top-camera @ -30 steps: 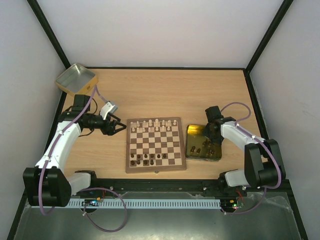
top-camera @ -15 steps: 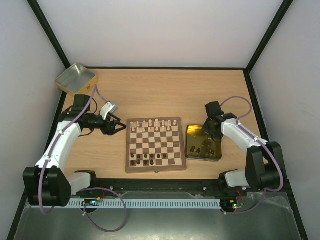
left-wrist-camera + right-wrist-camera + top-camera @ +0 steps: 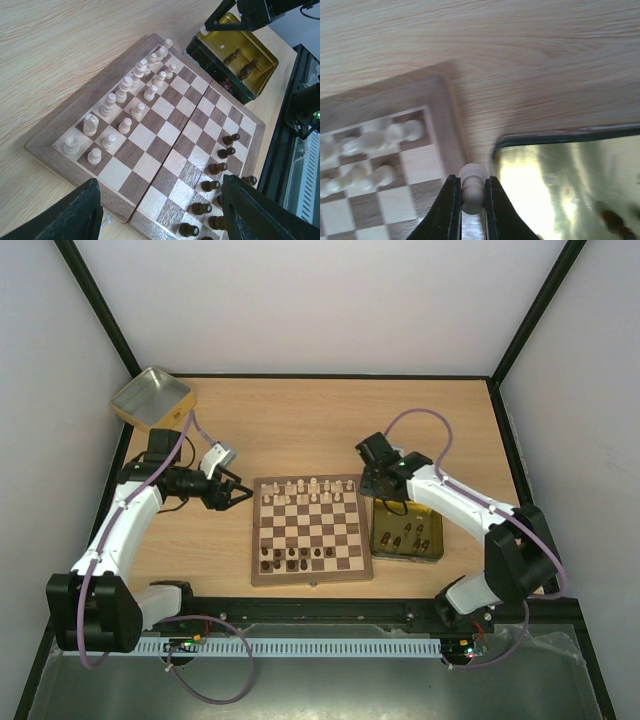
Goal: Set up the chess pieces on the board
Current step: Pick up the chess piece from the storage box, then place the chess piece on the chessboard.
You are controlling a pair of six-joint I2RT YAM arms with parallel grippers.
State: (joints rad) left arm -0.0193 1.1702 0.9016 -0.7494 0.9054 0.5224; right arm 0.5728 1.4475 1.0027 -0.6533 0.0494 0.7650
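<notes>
Swung leftward off the tin [image 3: 560, 170] since the earlier frame, right pincer [image 3: 472, 200] pinches a cream pawn [image 3: 473, 177] over the board [image 3: 447, 115] border, far right corner. Left pincer [image 3: 162, 210] hangs wide beside the board. Risk: pawn clips neighbouring cream pieces [image 3: 385, 137] on descent, toppling them.

Bright even light, blurry right-wrist view

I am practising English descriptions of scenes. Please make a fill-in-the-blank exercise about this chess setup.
1. The right claw is shut on a ___ (pale/dark) chess piece.
2. The left claw is ___ (open/shut) beside the board.
3. The pieces in the tin right of the board are ___ (pale/dark).
Missing words: pale; open; dark.
</notes>
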